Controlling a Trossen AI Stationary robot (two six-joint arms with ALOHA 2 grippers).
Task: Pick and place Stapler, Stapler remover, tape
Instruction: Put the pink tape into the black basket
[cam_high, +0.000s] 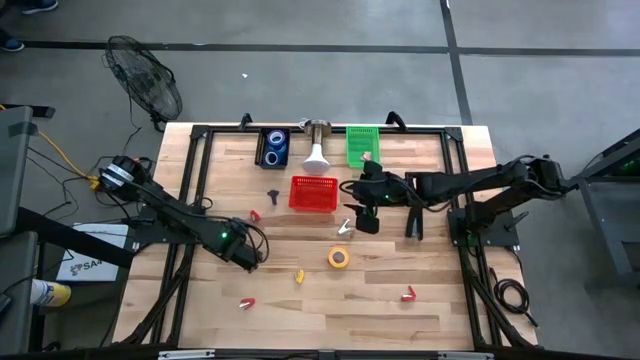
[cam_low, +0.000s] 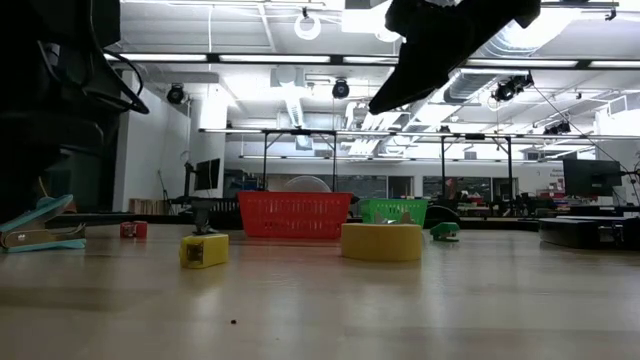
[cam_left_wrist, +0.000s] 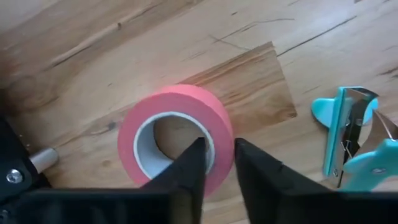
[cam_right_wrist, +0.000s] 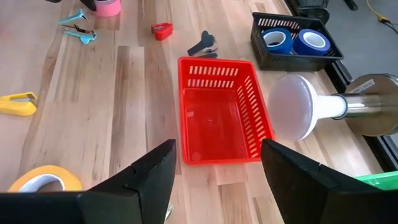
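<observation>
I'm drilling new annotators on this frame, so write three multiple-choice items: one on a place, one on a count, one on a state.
1. Where are the blue tape rolls?
A. in the black basket
B. in the red basket
C. loose on the table

2. How many blue rolls are there?
A. one
B. two
C. four

3. What is the left hand doing?
A. hanging open in the air
B. closed on the pink tape roll's wall
C. holding a stapler

Key:
1 A, the right wrist view shows them inside the black basket.
2 B, two rings sit side by side.
3 B, one finger is inside the ring, the other outside.
</observation>
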